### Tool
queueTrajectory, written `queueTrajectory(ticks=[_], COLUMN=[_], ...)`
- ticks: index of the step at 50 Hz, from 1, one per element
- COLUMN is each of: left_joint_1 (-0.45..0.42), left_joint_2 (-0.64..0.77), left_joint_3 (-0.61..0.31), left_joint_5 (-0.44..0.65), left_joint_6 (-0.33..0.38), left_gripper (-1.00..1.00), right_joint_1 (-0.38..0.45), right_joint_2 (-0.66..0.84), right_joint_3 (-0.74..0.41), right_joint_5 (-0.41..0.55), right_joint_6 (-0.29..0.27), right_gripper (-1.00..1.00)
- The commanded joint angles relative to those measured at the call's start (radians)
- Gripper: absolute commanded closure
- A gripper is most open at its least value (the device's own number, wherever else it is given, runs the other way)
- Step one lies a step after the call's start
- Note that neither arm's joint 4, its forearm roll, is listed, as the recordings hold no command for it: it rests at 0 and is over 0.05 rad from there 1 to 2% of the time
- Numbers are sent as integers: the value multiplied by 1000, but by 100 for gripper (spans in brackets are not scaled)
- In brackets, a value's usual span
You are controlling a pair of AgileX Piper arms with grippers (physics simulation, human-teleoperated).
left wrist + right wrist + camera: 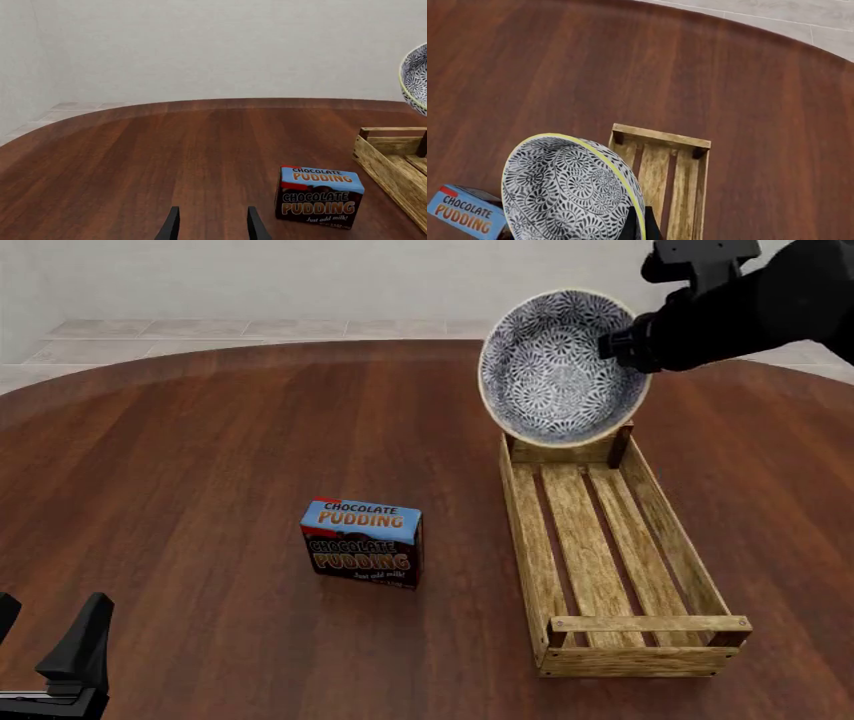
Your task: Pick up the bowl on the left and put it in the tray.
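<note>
The blue-and-white patterned bowl [561,365] hangs in the air, tipped on its side with its inside facing the front camera. My right gripper [625,343] is shut on its rim; in the right wrist view the fingers [639,226] pinch the rim of the bowl [567,195]. The bowl is above the far end of the light-wood tray [527,540], which lies lengthwise on the table's right half. The tray [660,136] has nothing in it. My left gripper [47,635] stands open at the near left, low over the table, with nothing between its fingers [172,226].
A chocolate pudding box [363,542] stands on the dark wooden table left of the tray, about a box width from its side. From the left wrist view the box [320,197] and a corner of the tray [387,160] show, with the bowl [417,75] at the picture's edge.
</note>
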Motion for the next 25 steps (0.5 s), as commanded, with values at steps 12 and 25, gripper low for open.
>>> queueTrajectory(ticks=[12,25], left_joint_1=[0,0], left_joint_2=[0,0], left_joint_3=[0,0], left_joint_5=[0,0], left_joint_6=[0,0], left_gripper=[-100,-100], right_joint_1=[11,-6], right_joint_2=[-34,-40], right_joint_3=[142,200], right_joint_5=[-96,-136], right_joint_6=[84,124], right_gripper=[100,100])
